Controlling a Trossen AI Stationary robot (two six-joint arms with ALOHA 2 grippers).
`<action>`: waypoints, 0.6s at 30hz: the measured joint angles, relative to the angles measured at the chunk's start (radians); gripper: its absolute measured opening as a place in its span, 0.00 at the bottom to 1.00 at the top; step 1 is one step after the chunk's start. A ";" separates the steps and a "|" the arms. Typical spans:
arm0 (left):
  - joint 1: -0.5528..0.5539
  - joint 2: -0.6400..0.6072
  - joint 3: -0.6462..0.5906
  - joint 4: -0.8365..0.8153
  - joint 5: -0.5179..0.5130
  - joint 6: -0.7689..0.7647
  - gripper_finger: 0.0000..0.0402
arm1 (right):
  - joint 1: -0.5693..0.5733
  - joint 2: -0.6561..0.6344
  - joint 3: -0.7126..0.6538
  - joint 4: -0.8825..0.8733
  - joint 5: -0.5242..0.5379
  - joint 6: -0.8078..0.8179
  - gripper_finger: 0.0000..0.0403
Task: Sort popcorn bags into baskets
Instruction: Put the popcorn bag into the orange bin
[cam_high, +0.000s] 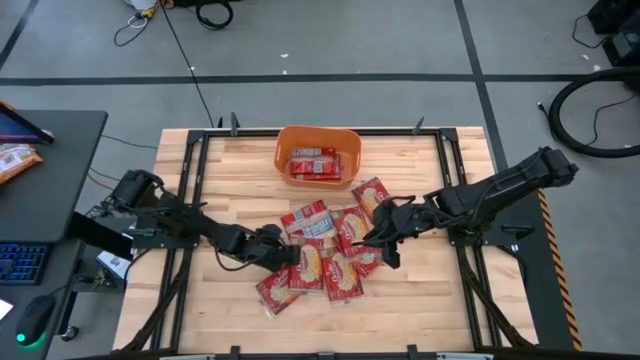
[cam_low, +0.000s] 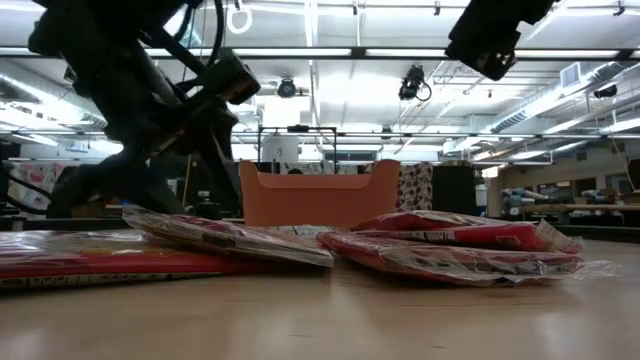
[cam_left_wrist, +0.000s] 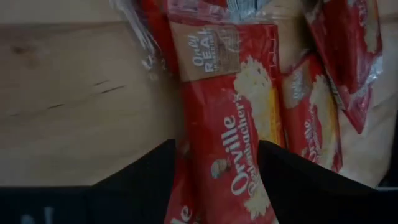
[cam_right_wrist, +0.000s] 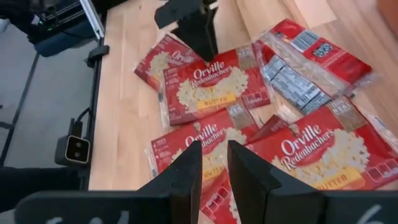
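Note:
Several red popcorn bags (cam_high: 330, 245) lie in an overlapping pile at the table's middle, flat on the wood. The orange basket (cam_high: 318, 135) stands at the far edge with some packets (cam_high: 315, 163) inside. My left gripper (cam_high: 292, 255) is low at the pile's left side and open, with its fingers either side of one packet (cam_left_wrist: 230, 124). My right gripper (cam_right_wrist: 213, 163) hangs above the pile's right side, narrowly open, over packets (cam_right_wrist: 292, 149). In the low view the packets (cam_low: 440, 250) lie in front of the basket (cam_low: 315, 195). My left gripper comes in low from the table's left, its fingers (cam_left_wrist: 146, 180) lying along the long sides of a packet's end (cam_left_wrist: 214, 180). The packet lies flat on the table. Whether the fingers touch it, I cannot tell.
A dark side desk (cam_high: 50, 180) to the left carries an orange snack bag (cam_high: 15, 160), a keyboard and a mouse. Black frame rails (cam_high: 190, 180) run along the table's left and right sides. Bare wood (cam_high: 420, 300) lies near the front edge.

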 joint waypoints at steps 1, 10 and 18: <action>0.000 0.001 -0.001 -0.008 0.003 0.000 0.58 | 0.001 0.010 0.000 0.001 0.000 -0.005 0.20; 0.005 0.068 -0.001 0.122 0.007 0.027 0.57 | 0.005 0.157 0.000 0.022 -0.031 -0.075 0.20; 0.005 0.121 0.000 0.222 -0.001 0.027 0.53 | -0.022 0.313 0.000 0.053 0.004 -0.128 0.20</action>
